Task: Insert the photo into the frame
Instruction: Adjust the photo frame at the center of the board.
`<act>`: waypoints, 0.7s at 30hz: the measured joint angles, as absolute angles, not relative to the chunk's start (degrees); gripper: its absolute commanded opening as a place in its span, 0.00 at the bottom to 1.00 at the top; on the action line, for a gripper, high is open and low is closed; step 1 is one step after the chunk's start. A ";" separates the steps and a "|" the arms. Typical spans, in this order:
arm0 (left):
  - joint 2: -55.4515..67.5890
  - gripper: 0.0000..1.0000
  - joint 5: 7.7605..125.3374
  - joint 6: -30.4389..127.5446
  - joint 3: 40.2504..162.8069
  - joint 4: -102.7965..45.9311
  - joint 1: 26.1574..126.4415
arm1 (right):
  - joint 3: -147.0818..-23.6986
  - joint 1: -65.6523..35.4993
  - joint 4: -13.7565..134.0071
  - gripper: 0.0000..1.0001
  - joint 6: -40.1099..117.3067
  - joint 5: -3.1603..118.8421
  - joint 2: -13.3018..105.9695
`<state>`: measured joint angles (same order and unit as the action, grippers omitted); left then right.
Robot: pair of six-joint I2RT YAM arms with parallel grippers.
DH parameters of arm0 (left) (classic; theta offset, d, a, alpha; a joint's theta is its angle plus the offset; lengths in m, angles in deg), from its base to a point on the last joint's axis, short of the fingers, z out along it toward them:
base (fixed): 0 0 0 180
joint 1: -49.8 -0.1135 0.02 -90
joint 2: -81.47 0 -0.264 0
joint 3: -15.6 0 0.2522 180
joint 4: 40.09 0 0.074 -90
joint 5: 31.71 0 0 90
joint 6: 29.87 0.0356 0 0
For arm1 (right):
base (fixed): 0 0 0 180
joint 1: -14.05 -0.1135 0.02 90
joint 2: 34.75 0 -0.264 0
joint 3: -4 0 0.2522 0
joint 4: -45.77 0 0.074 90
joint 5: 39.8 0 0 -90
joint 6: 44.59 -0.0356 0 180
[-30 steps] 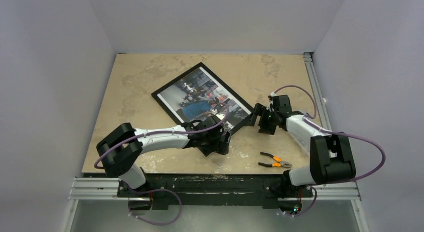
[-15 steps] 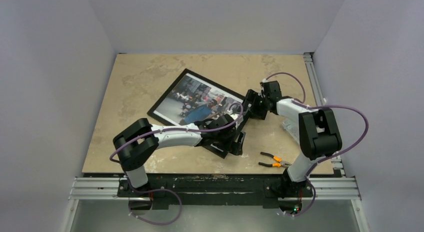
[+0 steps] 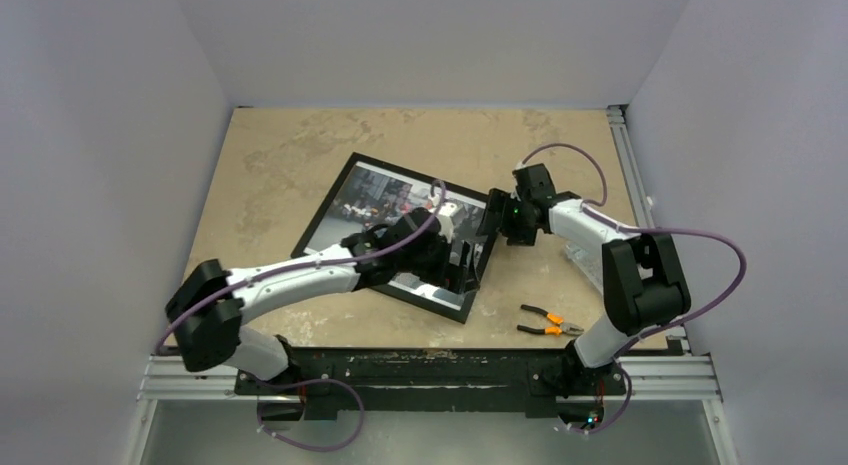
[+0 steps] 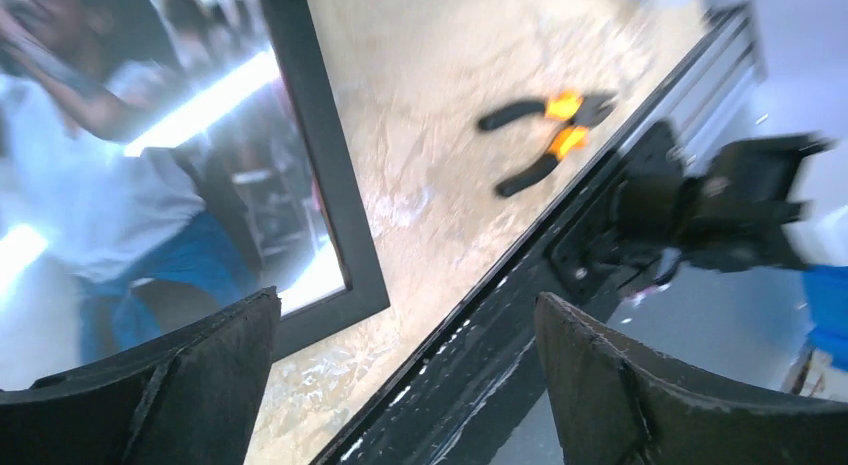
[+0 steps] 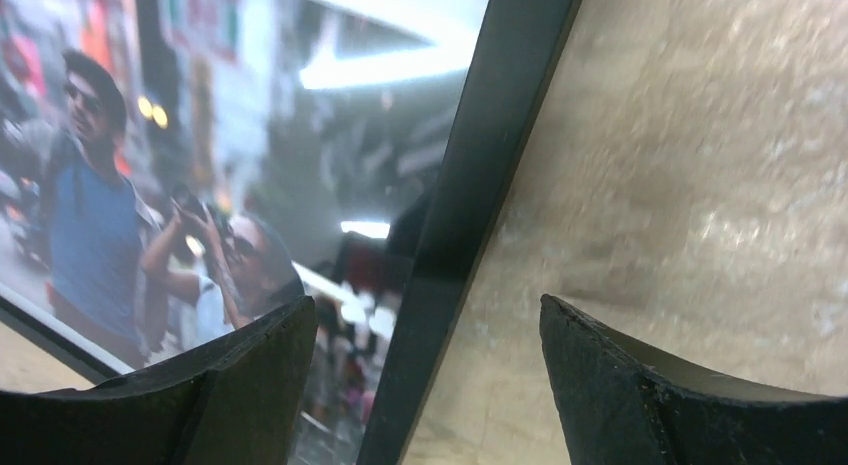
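The frame [image 3: 322,207] lies flat on the table [image 3: 290,145], tilted, in the middle of the overhead view. The photo [image 3: 375,195] shows inside its black rails, picture side up, with streaks of light glare across it.

The left gripper [image 3: 455,267] hangs over the lower right part of the frame, its fingers spread wide. Its wrist view shows the frame's near corner [image 4: 320,165] and the photo [image 4: 110,195] at upper left. In that view a pair of orange-handled pliers [image 4: 545,135] lies on the bare table at upper right.

The right gripper [image 3: 493,218] sits at the frame's right edge, near the upper right corner, with its fingers also apart. In its own view [image 5: 428,305] the black rail [image 5: 490,145] runs diagonally between the two fingers with a gap on each side, and the photo [image 5: 150,185] fills the left. It seems to be gripping nothing, though contact underneath cannot be made out.

In the overhead view the pliers [image 3: 548,323] lie at lower right, apart from the frame.
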<state>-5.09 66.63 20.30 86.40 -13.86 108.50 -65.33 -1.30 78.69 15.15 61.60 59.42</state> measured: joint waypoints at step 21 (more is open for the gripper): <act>27.00 0.98 72.51 17.19 82.83 -2.34 82.42 | -62.33 -14.75 85.20 0.24 14.71 49.75 57.13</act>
<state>27.00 72.51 17.19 82.83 -2.34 82.42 -62.33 -14.75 85.20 14.71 49.75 57.13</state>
